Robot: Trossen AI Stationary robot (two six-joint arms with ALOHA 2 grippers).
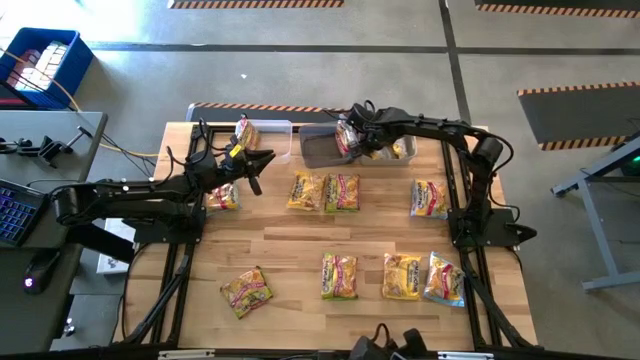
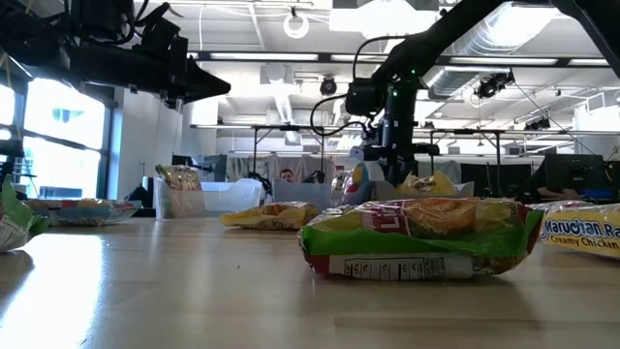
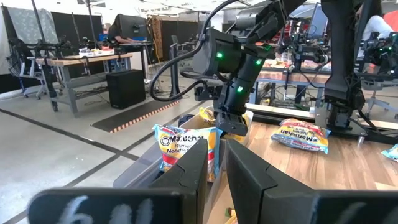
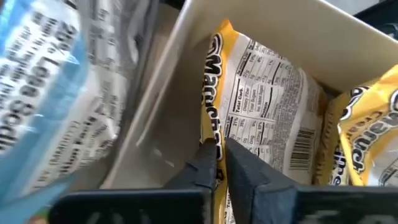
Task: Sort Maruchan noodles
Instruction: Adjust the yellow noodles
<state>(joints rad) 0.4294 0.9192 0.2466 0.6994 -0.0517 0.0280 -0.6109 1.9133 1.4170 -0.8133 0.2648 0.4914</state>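
Several Maruchan noodles packets lie on the wooden table (image 1: 290, 245), among them a yellow and a green-red one mid-table and a green-red one (image 2: 417, 237) close to the low camera. My right gripper (image 1: 350, 135) reaches into the right clear bin (image 1: 318, 152). It is shut, its tips (image 4: 219, 149) against the edge of a yellow packet (image 4: 267, 106) that stands in that bin; I cannot tell whether it is pinched. My left gripper (image 1: 262, 160) hovers by the left clear bin (image 1: 275, 127). Its fingers (image 3: 249, 180) are nearly together with nothing between them. A green-red packet (image 3: 180, 142) stands in that bin.
A second yellow packet (image 4: 367, 137) leans in the right bin. One packet (image 1: 222, 196) lies under the left arm. More packets lie along the near edge (image 1: 402, 277) and at the right (image 1: 429, 198). A blue crate (image 1: 40, 65) sits on the floor, back left.
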